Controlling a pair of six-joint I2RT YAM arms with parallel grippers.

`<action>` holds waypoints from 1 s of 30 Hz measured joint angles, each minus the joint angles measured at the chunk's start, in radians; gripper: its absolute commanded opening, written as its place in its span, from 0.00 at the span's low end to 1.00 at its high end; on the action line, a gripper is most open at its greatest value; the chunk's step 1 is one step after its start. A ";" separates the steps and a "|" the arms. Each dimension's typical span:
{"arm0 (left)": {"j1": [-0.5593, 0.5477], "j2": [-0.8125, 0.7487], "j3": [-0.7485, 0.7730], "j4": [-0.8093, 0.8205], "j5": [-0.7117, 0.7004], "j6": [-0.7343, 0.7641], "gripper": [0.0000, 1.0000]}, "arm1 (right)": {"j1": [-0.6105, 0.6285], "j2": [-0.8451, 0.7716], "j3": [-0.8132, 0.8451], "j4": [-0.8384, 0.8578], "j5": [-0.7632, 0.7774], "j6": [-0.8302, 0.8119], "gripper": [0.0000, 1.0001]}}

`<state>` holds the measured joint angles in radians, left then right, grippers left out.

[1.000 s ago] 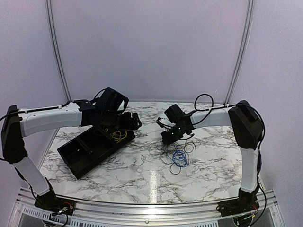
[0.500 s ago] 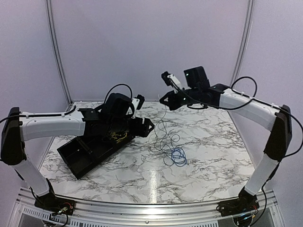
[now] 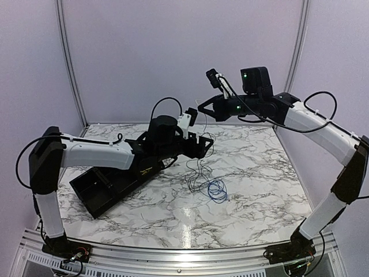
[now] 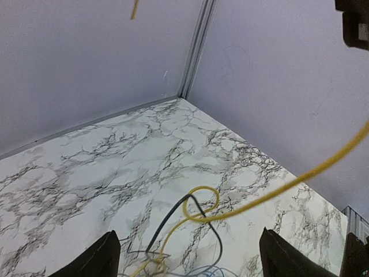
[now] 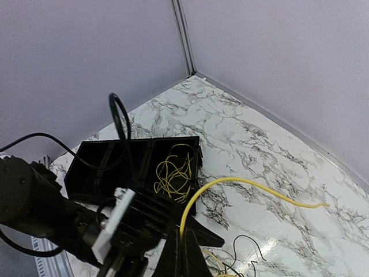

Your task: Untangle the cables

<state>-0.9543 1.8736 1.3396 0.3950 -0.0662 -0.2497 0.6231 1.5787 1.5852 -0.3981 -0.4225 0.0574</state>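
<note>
My right gripper (image 5: 183, 249) is shut on a thin yellow cable (image 5: 242, 182), which arcs up out of the jaws and ends free at the right. In the top view that gripper (image 3: 203, 109) hangs high above the table. The tangle of cables (image 3: 207, 182) lies mid-table, with a blue coil (image 3: 217, 190) at its near side. My left gripper (image 3: 206, 144) hovers open just left of and above the tangle. Its wrist view shows the taut yellow cable (image 4: 271, 193) crossing between the wide-apart fingers (image 4: 106, 257), a yellow loop linked with a black cable (image 4: 173, 216), and a bit of blue (image 4: 230, 271).
A black divided tray (image 3: 95, 190) sits at the left of the marble table (image 3: 259, 190). One of its compartments holds a bundle of thin yellow wires (image 5: 173, 170). Grey walls close off the back and both sides.
The right gripper has shut on the yellow cable and risen from the pile, pulling it up. The left arm has swung from over the tray to beside the tangle.
</note>
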 measured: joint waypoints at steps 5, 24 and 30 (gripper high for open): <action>-0.006 0.151 0.098 0.101 0.082 -0.020 0.52 | 0.000 -0.002 0.066 -0.049 -0.028 0.003 0.00; 0.006 0.463 0.073 0.322 0.222 -0.267 0.29 | 0.000 -0.006 0.814 -0.145 0.079 -0.126 0.00; 0.008 0.450 0.005 0.336 0.244 -0.289 0.57 | -0.012 -0.005 0.752 -0.065 0.142 -0.161 0.00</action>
<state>-0.9459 2.3234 1.3441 0.7311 0.1780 -0.5388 0.6109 1.5742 2.3367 -0.4633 -0.2810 -0.1032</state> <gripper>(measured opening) 0.497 0.021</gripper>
